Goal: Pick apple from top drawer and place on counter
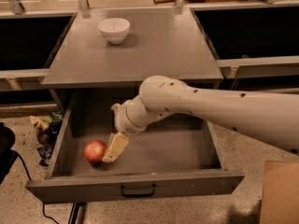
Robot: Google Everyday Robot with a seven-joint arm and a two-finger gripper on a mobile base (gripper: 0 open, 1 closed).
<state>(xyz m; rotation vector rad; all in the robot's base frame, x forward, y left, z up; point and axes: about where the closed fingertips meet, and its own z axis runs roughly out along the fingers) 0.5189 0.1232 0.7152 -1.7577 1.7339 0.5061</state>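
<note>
The red apple point(94, 151) lies on the floor of the open top drawer point(196, 183), near its front left corner. My gripper point(114, 149) hangs inside the drawer just to the right of the apple, very close to it or touching its right side. The white arm reaches in from the right over the drawer. The grey counter point(159, 50) lies above and behind the drawer.
A white bowl point(114, 29) stands on the counter at the back left. The drawer's black bar handle point(138, 190) is at the front centre. Crumpled wrappers point(44, 127) lie on the speckled floor left of the drawer. A brown box corner point(280, 195) is at the lower right.
</note>
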